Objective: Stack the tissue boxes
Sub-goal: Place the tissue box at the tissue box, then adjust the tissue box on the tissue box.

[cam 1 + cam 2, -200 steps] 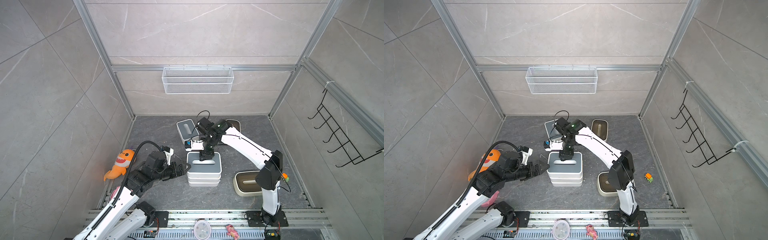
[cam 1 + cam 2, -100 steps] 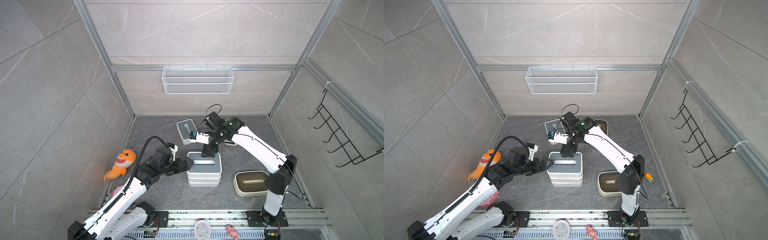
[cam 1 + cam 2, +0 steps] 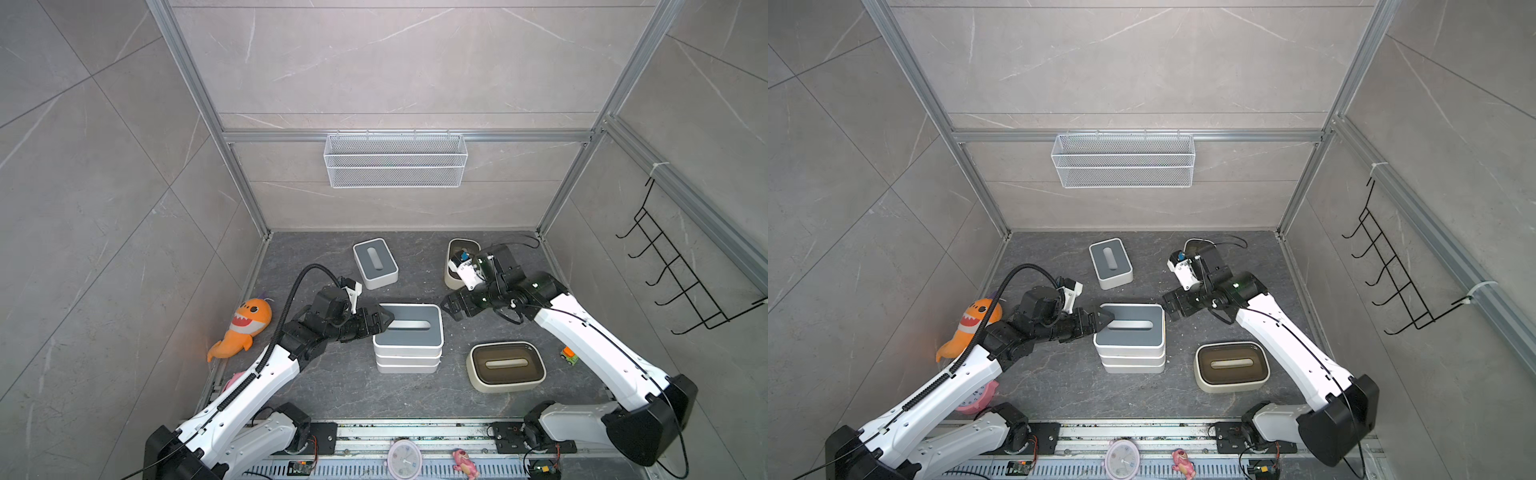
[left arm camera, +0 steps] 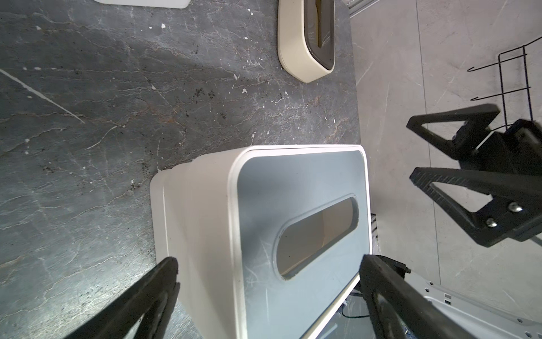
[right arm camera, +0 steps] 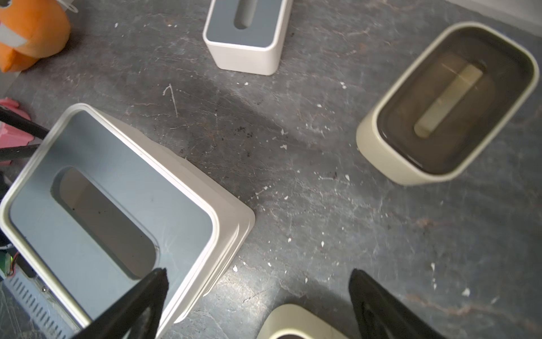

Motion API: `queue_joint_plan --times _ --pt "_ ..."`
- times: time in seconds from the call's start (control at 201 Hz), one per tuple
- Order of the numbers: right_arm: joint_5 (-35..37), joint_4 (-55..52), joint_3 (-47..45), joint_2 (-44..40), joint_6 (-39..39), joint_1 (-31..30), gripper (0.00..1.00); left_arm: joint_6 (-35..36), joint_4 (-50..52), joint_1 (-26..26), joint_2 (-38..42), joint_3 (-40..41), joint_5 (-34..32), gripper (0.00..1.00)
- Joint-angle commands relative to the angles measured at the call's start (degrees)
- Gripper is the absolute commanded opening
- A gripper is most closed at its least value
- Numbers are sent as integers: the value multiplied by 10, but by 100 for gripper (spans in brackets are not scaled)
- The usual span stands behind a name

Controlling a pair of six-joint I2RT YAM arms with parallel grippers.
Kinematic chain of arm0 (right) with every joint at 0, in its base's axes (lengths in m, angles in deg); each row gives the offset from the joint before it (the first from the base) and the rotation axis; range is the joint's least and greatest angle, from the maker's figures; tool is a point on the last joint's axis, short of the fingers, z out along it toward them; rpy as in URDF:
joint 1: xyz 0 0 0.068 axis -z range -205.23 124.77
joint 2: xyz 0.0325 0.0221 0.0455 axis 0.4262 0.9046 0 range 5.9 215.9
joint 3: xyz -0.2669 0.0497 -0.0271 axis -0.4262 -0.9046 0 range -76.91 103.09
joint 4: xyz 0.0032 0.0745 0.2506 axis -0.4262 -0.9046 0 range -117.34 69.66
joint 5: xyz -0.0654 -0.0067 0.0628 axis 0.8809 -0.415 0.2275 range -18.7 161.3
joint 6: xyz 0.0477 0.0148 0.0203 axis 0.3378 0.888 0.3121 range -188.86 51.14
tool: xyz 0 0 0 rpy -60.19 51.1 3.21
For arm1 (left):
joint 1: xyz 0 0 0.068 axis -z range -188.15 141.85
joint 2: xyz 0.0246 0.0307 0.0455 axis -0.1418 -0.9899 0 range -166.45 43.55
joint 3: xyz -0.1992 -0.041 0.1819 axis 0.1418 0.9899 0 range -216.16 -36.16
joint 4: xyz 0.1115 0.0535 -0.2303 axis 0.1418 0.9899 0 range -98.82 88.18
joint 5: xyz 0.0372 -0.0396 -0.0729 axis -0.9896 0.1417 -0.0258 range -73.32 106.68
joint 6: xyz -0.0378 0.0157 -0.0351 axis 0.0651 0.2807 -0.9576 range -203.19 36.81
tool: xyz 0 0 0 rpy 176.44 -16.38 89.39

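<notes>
Toy shark: the toy shark lies at the left edge of the dark floor, well apart from every box and out of the way of the work.

Left gripper: the left gripper sits at the left end of the stack with its fingers spread wide and holding nothing. In its wrist view the fingers straddle that end of the top box, probably to square it up or steady it. I cannot tell whether they touch it.

Lone box: a grey-lidded box stands by itself behind the stack, near the back wall, slot up. It looks like a likely next pick.

Stack: the stack stands mid-floor, three high. The top box has a grey lid and sits flush on two white ones whose lids are covered.

Right gripper: the right gripper hovers just beside the right end of the stack, fingers wide and empty, which suits a hand clear of a placed box.

Far cream box: the far cream box is partly hidden behind the right wrist.

Near cream box: the near cream box sits right of the stack, apart from it. Its rounded shape suggests it belongs higher up.
</notes>
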Motion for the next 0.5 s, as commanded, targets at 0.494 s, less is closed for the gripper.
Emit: queue_joint_plan --times 0.494 --pt "14 67 -52 -61 90 17 100 -25 -29 39 22 -7 19 99"
